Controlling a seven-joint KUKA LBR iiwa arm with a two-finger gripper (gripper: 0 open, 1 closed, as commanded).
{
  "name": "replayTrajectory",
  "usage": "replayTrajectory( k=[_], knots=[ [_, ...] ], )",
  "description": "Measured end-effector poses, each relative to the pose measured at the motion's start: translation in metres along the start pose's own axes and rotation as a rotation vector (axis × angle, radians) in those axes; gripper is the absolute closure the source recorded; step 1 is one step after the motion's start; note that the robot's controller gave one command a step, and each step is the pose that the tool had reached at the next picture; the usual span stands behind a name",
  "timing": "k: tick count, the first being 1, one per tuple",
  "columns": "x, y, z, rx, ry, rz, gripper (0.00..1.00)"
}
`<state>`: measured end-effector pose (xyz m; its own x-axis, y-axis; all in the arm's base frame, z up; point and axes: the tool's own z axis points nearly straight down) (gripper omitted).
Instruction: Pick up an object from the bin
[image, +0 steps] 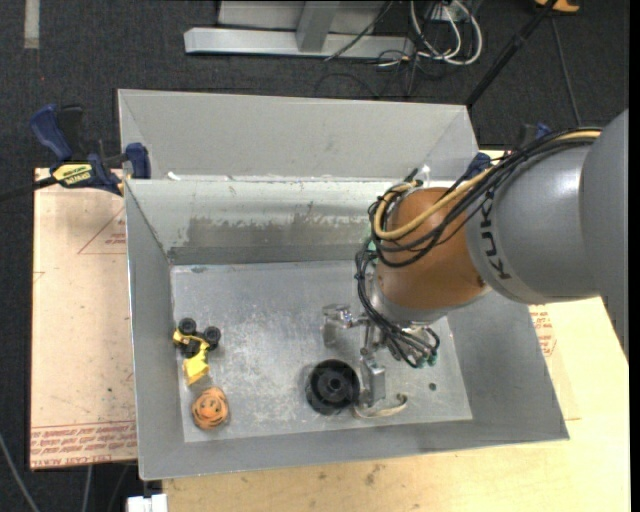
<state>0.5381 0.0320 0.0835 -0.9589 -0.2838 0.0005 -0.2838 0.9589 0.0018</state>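
My gripper (357, 355) hangs low over the bin floor, right of centre, near the front wall. Its two metal fingers stand apart and open, one fingertip (338, 322) to the upper left and the other lower down toward the front wall. Nothing is between them. A black round disc-like thing (331, 387) with a hollow middle lies on the floor just left of the lower finger, close to it or touching. A thin pale loop (392, 405) lies on the floor under and right of that finger.
At the front left of the bin lie a small yellow and black toy piece (195, 345) and an orange round thing (209, 407). The arm with its orange cover and cables fills the bin's right side above the gripper.
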Motion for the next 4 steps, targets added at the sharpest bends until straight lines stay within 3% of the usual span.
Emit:
replayTrajectory(
  k=[1, 2, 3, 4],
  knots=[
    [0.008, 0.012, 0.007, 0.001, -0.002, -0.155, 0.00],
    [0.036, 0.038, 0.013, 0.002, -0.008, 0.005, 1.00],
    [0.036, 0.038, 0.013, 0.002, -0.008, 0.005, 1.00],
    [0.029, 0.039, -0.034, -0.001, 0.005, -0.005, 1.00]
  ],
)
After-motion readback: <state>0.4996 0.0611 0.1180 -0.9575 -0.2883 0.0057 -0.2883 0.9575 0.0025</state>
